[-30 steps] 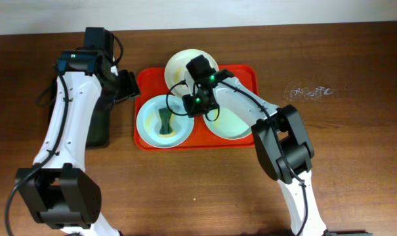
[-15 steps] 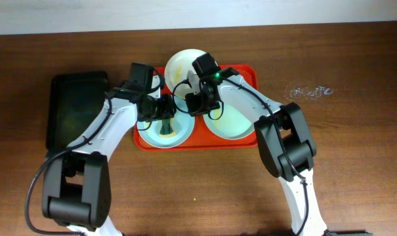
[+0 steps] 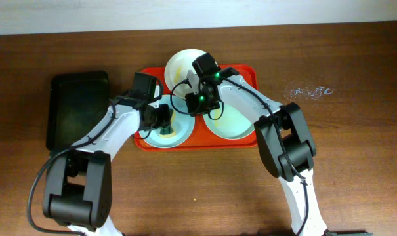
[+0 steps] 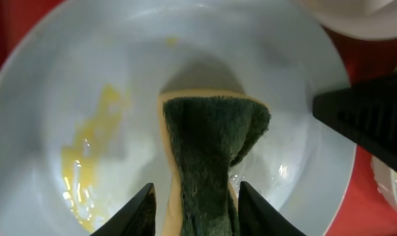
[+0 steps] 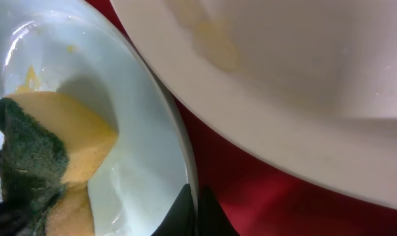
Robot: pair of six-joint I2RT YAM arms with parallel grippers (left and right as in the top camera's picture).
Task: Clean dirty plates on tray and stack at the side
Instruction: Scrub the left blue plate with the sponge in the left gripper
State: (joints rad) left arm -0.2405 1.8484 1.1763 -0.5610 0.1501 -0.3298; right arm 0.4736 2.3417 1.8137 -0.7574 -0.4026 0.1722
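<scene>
Overhead, my two arms cross the wooden surface (image 3: 355, 183) and cover much of the red tray (image 3: 247, 75). Well off its left end lies a smaller black tray (image 3: 77, 111). The cream plate (image 3: 178, 65) sits at the tray's far rim, reaching out past it. My right arm hides its near edge, and my right wrist view cuts it off. The other mint plate (image 3: 234, 124), in the tray's right half, shows only partly under that same arm.

The smeared mint plate (image 4: 86, 85) fills the tray's left half, and my left forearm covers its left side from above. A green-and-yellow sponge (image 4: 211, 144) stands in it, between the fingers of my left gripper (image 4: 197, 200). They sit close on either side of it, but I cannot tell whether they squeeze it.

My right gripper (image 5: 197, 208) is toward the tray's middle, fingers pressed together on this plate's rim. A yellow smear (image 4: 86, 164) lies left of the sponge. A dark blurred block at the left wrist view's right edge is my right gripper.
</scene>
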